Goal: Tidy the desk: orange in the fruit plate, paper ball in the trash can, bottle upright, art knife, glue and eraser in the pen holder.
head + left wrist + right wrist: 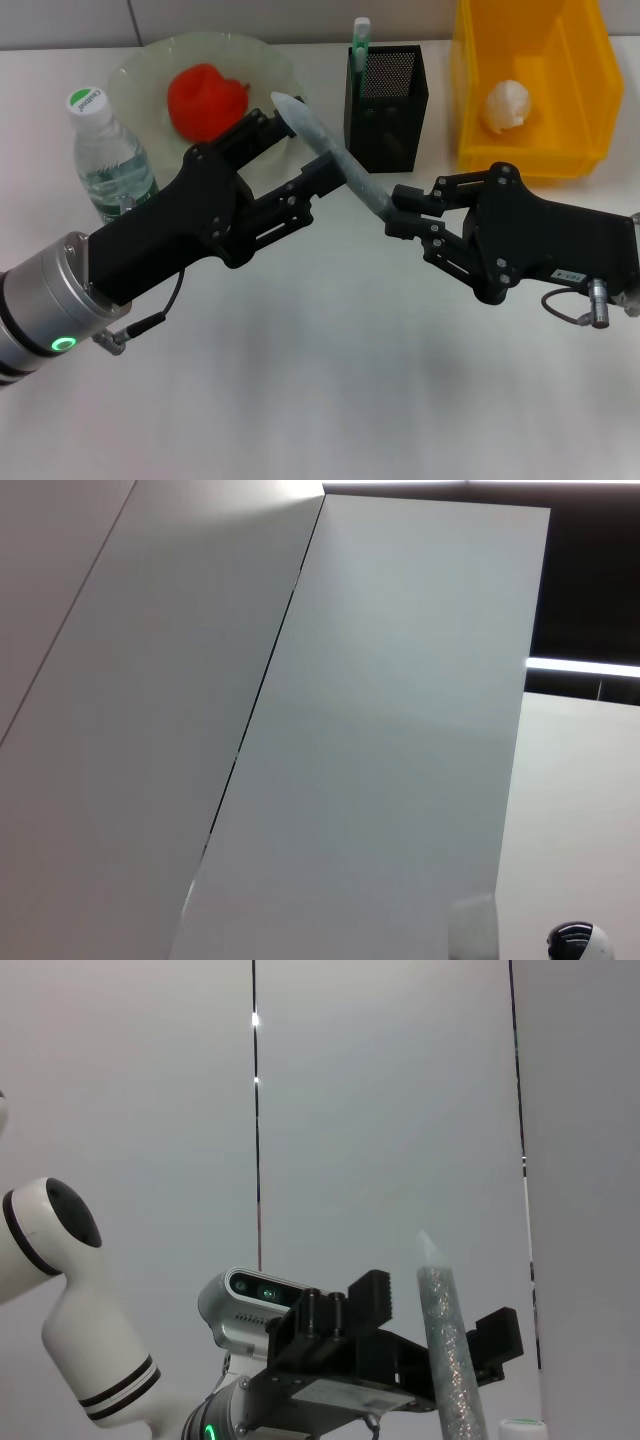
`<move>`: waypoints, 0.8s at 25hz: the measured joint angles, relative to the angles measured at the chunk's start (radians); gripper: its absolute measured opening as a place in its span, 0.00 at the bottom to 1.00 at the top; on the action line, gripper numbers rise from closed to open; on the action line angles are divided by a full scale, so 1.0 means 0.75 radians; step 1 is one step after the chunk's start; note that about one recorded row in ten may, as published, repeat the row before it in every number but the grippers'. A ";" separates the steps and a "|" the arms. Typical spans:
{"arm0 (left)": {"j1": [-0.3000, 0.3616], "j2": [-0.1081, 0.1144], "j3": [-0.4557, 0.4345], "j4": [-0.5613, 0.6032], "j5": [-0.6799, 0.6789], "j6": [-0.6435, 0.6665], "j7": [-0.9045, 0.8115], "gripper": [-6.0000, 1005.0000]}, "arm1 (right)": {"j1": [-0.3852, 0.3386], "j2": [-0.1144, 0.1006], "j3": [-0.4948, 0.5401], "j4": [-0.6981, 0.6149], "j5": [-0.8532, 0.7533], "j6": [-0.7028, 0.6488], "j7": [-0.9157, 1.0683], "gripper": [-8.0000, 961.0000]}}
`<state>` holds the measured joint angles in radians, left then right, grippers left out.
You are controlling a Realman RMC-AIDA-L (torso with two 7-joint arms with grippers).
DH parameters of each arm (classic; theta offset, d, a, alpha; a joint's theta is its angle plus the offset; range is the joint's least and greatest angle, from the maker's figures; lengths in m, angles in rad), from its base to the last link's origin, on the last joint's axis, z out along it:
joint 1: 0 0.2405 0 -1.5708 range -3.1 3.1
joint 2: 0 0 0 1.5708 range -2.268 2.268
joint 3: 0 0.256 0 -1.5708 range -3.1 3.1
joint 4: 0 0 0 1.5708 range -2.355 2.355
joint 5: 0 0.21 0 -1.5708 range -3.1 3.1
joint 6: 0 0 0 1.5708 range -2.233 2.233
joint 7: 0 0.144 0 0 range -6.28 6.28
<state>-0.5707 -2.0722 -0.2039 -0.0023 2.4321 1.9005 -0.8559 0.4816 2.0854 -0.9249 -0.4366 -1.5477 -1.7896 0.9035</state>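
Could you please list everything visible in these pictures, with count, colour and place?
desk: one, white, under everything.
orange: one, red, in the fruit plate.
fruit plate: one, pale green, far left.
bottle: one, clear, green label, upright beside the plate.
pen holder: one, black mesh, far centre.
art knife: one, mint green, standing in the pen holder.
trash can: one, yellow, far right.
paper ball: one, off-white, inside the trash can.
glue: one, grey, held in the air by the right hand.
left hand: black, open near the glue's middle.
right hand: black, at the glue's lower end.

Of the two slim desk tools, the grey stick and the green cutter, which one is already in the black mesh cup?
The art knife: it stands in the pen holder, while the glue is held by the right gripper.
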 joint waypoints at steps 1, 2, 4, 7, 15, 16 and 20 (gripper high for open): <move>0.000 0.000 0.000 0.000 0.000 -0.003 0.000 0.78 | 0.000 0.000 0.000 0.001 0.000 0.000 -0.001 0.14; 0.000 0.000 0.001 -0.003 0.002 -0.006 0.000 0.77 | 0.000 0.000 0.000 0.002 0.000 0.000 -0.001 0.14; 0.000 0.000 0.002 -0.010 0.004 -0.007 0.001 0.77 | 0.001 0.000 0.000 0.006 0.000 0.000 -0.002 0.14; 0.000 -0.002 0.005 -0.019 0.005 -0.008 0.008 0.65 | 0.002 -0.001 0.000 0.011 0.000 0.004 -0.003 0.14; 0.004 -0.002 0.012 -0.047 0.008 -0.021 0.034 0.57 | 0.000 -0.001 -0.010 0.025 0.000 0.017 -0.007 0.14; 0.004 -0.002 0.012 -0.047 0.008 -0.021 0.034 0.57 | 0.001 -0.001 -0.011 0.028 0.000 0.018 -0.010 0.14; 0.007 -0.002 0.012 -0.055 0.009 -0.040 0.036 0.57 | 0.001 -0.001 -0.014 0.032 0.000 0.021 -0.020 0.14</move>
<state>-0.5654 -2.0738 -0.1946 -0.0438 2.4389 1.8705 -0.8287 0.4826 2.0846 -0.9352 -0.4129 -1.5478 -1.7738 0.8887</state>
